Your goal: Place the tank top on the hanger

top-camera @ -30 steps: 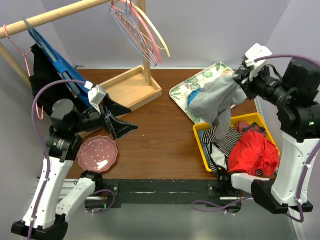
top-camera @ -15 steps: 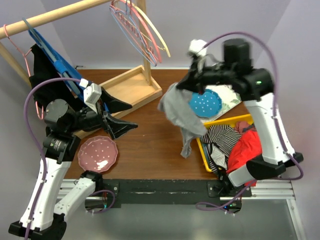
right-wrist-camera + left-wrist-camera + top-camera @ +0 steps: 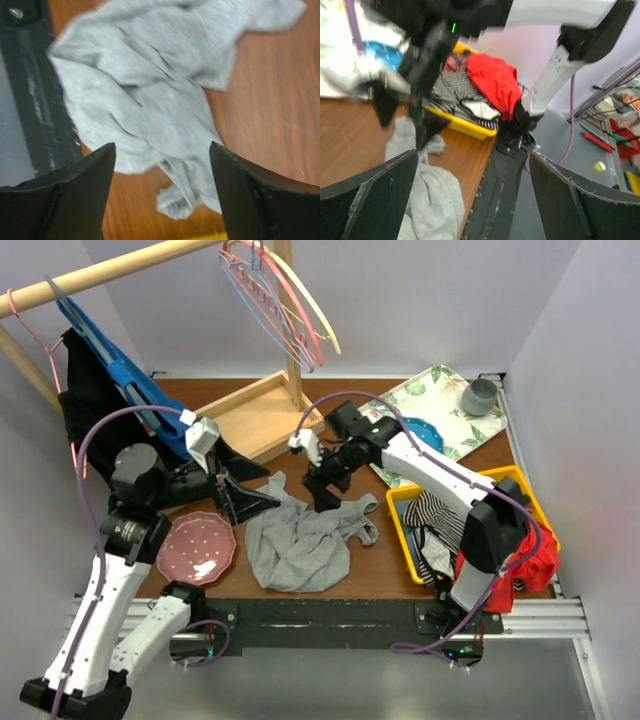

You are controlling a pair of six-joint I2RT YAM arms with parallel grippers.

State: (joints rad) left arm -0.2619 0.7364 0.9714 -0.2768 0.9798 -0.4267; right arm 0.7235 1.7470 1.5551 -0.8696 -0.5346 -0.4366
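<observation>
The soft light-grey sleeveless tank top lies crumpled on the brown wooden desk, toward 6 o'clock of the desk's middle. Its lower folds reach the dark near edge, and one thin strap trails toward 3 o'clock. It seems to have been put there, away from the other clothes, so that it can be spread and taken by a strap.

The right tool hangs over the garment's 12 o'clock border with its fingers spread wide. The wrist view shows only cloth on the desk beneath them, so it grips nothing. The left tool waits at the top's 10 o'clock, also wide open and empty, pointed at the cloth as if to take a share of it.

The thin pale-blue triangular hanger hangs far off at 12 o'clock, bunched with pink and cream hangers on the wooden rack's rail. I judge that reaching it means lifting above the rack's wooden base tray.

Room is tight sideways. A pink dotted plate sits just beside the top at 9 o'clock. The yellow plastic bin of striped and red clothes is close at 3 o'clock. The freest bare wood lies from 12 to 1 o'clock. A pull toward 6 o'clock risks sliding cloth over the edge.
</observation>
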